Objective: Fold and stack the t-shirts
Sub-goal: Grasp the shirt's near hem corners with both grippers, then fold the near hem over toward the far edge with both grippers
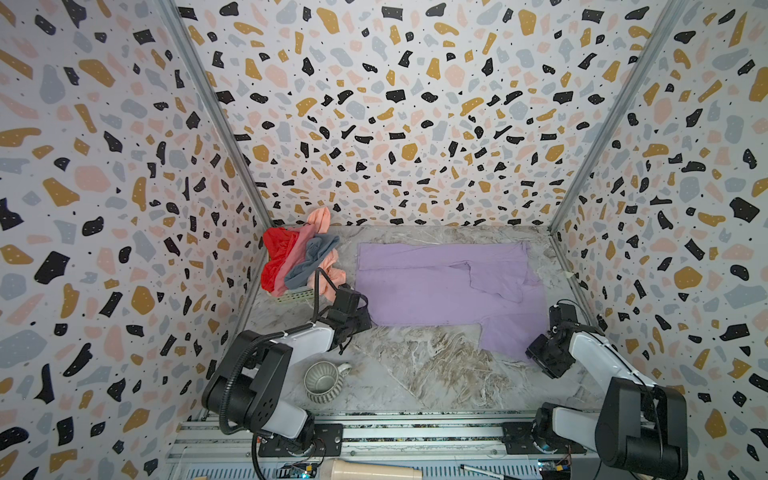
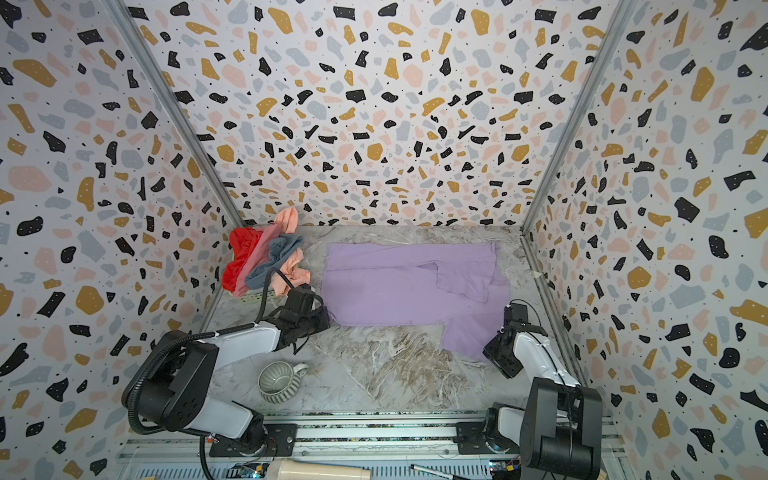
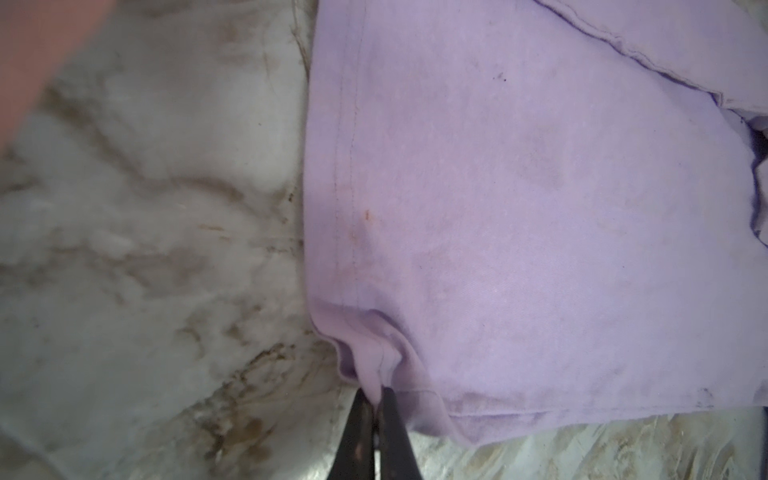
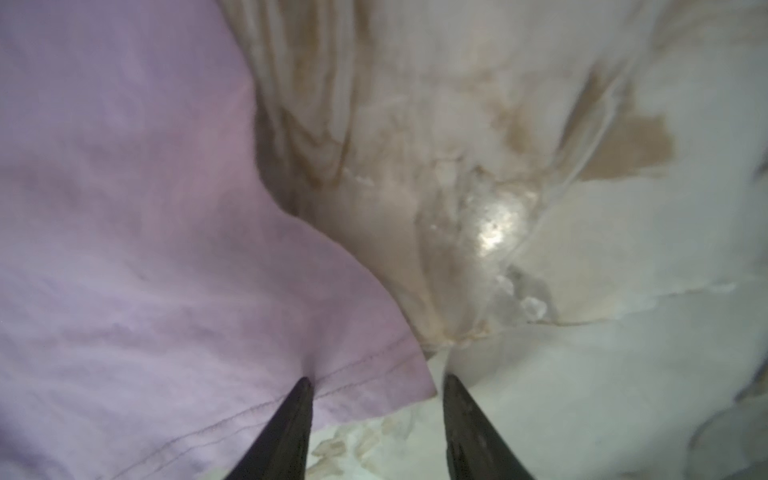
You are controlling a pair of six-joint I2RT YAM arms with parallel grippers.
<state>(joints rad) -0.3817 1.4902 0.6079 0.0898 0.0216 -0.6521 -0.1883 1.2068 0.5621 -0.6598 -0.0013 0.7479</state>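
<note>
Left hand (image 3: 376, 392) pinched tight on lilac t-shirt (image 3: 540, 228) corner, right hand (image 4: 378, 378) low, fingers (image 4: 286, 424) parted, both arms reaching forward

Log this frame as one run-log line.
step: grasp lilac t-shirt corners | left gripper: shut on shirt corner | right gripper: open, straddling another corner | other shirts: piled rear-left

No legible lettering, label, brand, number or sign in any view, lilac t-shirt (image 1: 415, 291) included.
</note>
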